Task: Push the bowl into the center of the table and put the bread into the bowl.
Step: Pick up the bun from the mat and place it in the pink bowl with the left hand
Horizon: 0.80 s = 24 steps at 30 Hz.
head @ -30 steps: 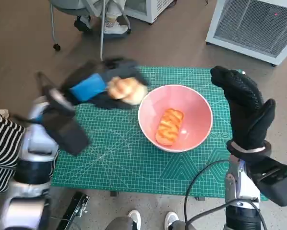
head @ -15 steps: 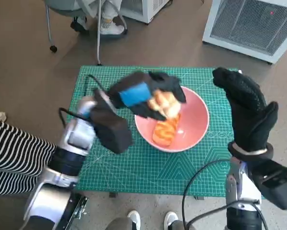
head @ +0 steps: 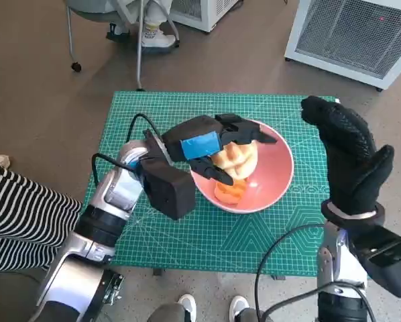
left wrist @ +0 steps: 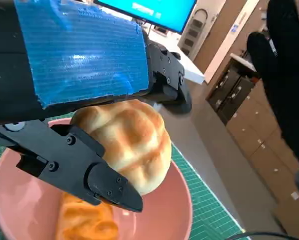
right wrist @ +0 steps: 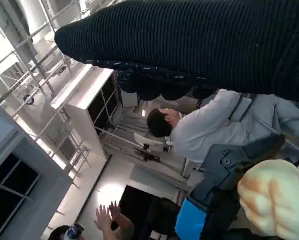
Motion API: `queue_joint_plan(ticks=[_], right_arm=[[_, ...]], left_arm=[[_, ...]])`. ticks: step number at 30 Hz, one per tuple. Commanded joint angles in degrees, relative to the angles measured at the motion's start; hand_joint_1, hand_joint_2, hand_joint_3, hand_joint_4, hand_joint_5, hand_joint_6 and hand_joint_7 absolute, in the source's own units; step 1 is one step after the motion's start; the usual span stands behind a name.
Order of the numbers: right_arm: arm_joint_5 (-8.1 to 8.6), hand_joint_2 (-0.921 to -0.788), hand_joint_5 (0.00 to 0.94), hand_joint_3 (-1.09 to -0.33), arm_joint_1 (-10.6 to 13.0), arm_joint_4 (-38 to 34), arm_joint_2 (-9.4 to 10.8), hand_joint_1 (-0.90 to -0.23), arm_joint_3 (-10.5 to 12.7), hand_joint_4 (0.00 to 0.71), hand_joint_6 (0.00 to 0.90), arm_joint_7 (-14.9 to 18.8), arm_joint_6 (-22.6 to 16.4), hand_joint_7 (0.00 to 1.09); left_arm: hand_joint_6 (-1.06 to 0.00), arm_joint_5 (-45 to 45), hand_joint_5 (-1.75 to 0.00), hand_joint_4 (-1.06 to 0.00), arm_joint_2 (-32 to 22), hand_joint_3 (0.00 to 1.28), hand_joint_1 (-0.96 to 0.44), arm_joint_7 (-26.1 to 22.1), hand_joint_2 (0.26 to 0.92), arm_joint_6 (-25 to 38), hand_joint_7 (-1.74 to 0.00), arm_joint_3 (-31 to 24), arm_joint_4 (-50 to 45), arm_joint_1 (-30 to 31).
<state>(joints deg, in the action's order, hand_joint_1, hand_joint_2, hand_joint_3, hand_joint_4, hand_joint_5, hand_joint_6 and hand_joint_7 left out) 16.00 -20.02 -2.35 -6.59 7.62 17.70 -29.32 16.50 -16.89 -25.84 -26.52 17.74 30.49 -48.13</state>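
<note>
A pink bowl (head: 275, 168) sits on the green cutting mat (head: 187, 235), right of its middle, with an orange glazed bread (head: 228, 192) lying inside. My left hand (head: 214, 142) hovers over the bowl's left half and holds a round pale bun (head: 237, 158) above the orange bread. The left wrist view shows the bun (left wrist: 129, 142) gripped between the black fingers (left wrist: 74, 165), just over the bowl (left wrist: 174, 200). My right hand (head: 348, 157) stands upright beside the bowl's right rim, holding nothing, fingers together.
A chair with a person's feet (head: 147, 33) stands behind the table. A white appliance (head: 361, 33) is at the back right. A striped sleeve (head: 13, 215) shows at the left edge. People (right wrist: 199, 130) appear in the right wrist view.
My left hand has carried the bun rightward from the mat's left part to over the bowl. The right hand has stayed in place. The camera shifted a little.
</note>
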Motion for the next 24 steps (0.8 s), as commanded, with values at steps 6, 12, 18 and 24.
queue_joint_plan(ticks=[6,12,18,24], right_arm=[[-0.21,-0.921,0.003,-0.761,0.4,-0.5,-0.3,-0.711,0.3,0.259,0.095,-0.5,0.9,0.41],[-0.35,-0.921,0.003,-0.762,-0.3,-0.8,-0.5,-0.714,0.5,0.26,0.092,-0.7,1.2,0.41],[-0.59,-0.921,0.003,-0.764,-1.2,-0.9,-0.7,-0.707,0.8,0.261,0.09,-0.8,1.5,0.41],[-1.04,-0.921,0.003,-0.772,-2.7,-1.3,-1.0,-0.703,1.1,0.261,0.089,-1.1,1.8,0.41]], left_arm=[[-0.02,-7.0,0.0,0.0,3.1,0.26,-0.77,-1.5,0.921,-2.3,-0.07,-3.6,3.7,-1.6],[-0.02,-13.1,0.0,0.0,4.5,0.38,-0.8,-4.1,0.921,-2.7,-0.07,-7.0,5.1,-1.9],[-0.04,-20.7,0.0,0.0,5.7,0.43,-0.86,-8.2,0.921,-1.9,-0.08,-10.9,5.7,-1.7],[-0.07,-28.1,0.0,0.0,7.4,0.43,-0.9,-10.0,0.921,-1.1,-0.08,-15.9,5.0,-0.7]])
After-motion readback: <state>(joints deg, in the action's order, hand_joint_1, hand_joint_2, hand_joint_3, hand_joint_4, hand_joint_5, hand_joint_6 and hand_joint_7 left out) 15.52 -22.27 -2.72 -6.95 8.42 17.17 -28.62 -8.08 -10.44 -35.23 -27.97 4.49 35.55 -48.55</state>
